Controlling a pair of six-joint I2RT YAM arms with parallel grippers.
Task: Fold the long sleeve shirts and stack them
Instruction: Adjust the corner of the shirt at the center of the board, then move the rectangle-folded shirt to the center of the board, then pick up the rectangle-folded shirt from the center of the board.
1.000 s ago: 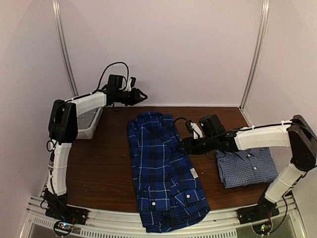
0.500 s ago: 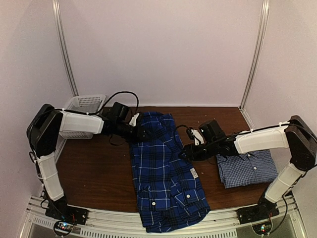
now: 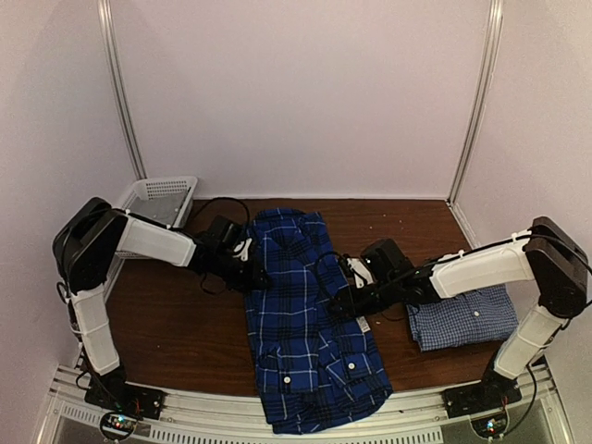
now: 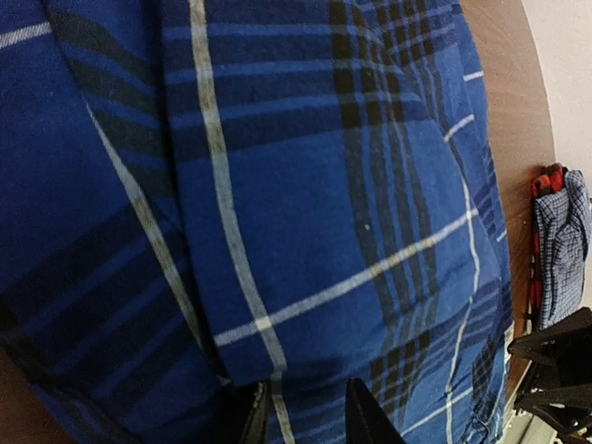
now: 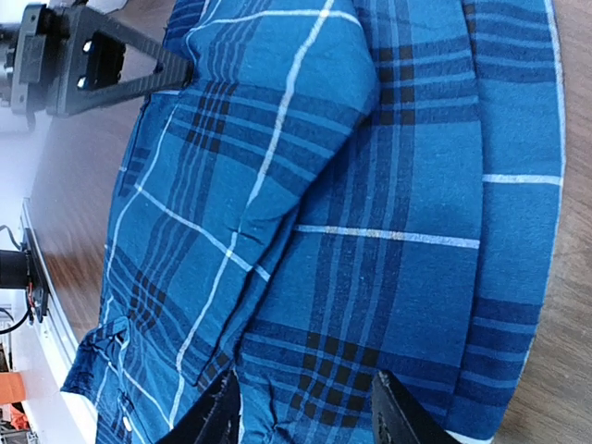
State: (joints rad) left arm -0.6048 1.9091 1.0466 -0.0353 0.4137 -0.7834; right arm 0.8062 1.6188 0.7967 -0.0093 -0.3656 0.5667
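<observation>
The left gripper [image 3: 256, 277], a second ago high near the white mesh basket [image 3: 163, 194], is now low at the left edge of the dark plaid shirt [image 3: 305, 324]. A fold of the shirt lies between its fingers [image 4: 365, 418], and I cannot tell if they grasp it. The right gripper [image 3: 336, 304] has slid onto the right edge with its fingers [image 5: 400, 407] closing. The check shirt [image 3: 467, 316] lies folded, to their right.

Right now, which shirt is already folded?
The pale small-check shirt on the right: a compact rectangle. The dark plaid shirt in the middle lies stretched long.
</observation>
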